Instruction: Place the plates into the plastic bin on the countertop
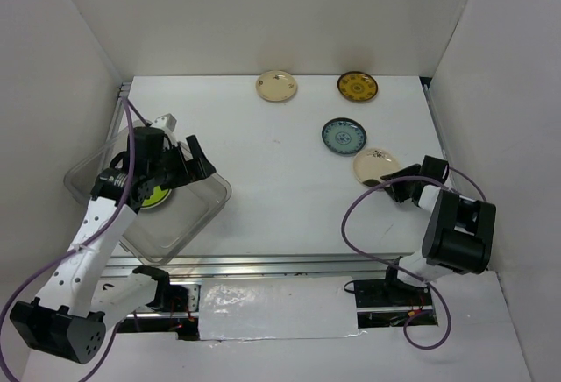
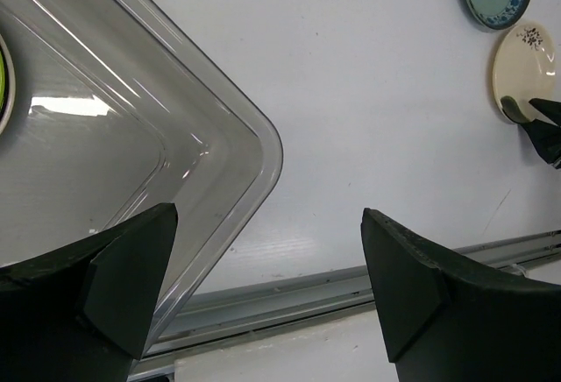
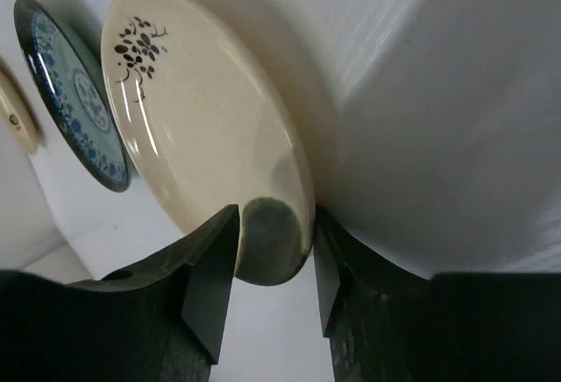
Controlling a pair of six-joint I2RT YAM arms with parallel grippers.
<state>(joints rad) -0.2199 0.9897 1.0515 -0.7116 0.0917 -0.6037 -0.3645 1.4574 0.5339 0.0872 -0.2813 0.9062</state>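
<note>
The clear plastic bin [image 1: 195, 217] sits at the left of the white countertop [image 1: 280, 198] with a lime green plate [image 1: 154, 196] inside it. My left gripper [image 1: 202, 159] is open and empty above the bin's right corner [image 2: 263, 150]. My right gripper [image 1: 392, 182] is closing on the near rim of a cream plate with a dark flower sprig [image 1: 375, 165], which fills the right wrist view [image 3: 202, 119]. A teal-blue plate [image 1: 343, 135], a mustard-brown plate [image 1: 358, 86] and another cream plate [image 1: 276, 85] lie farther back.
White walls enclose the table on the left, back and right. A metal rail [image 2: 289, 299] runs along the near edge. The teal plate [image 3: 74, 102] lies right beside the nearer cream plate. Purple cables loop from both arms.
</note>
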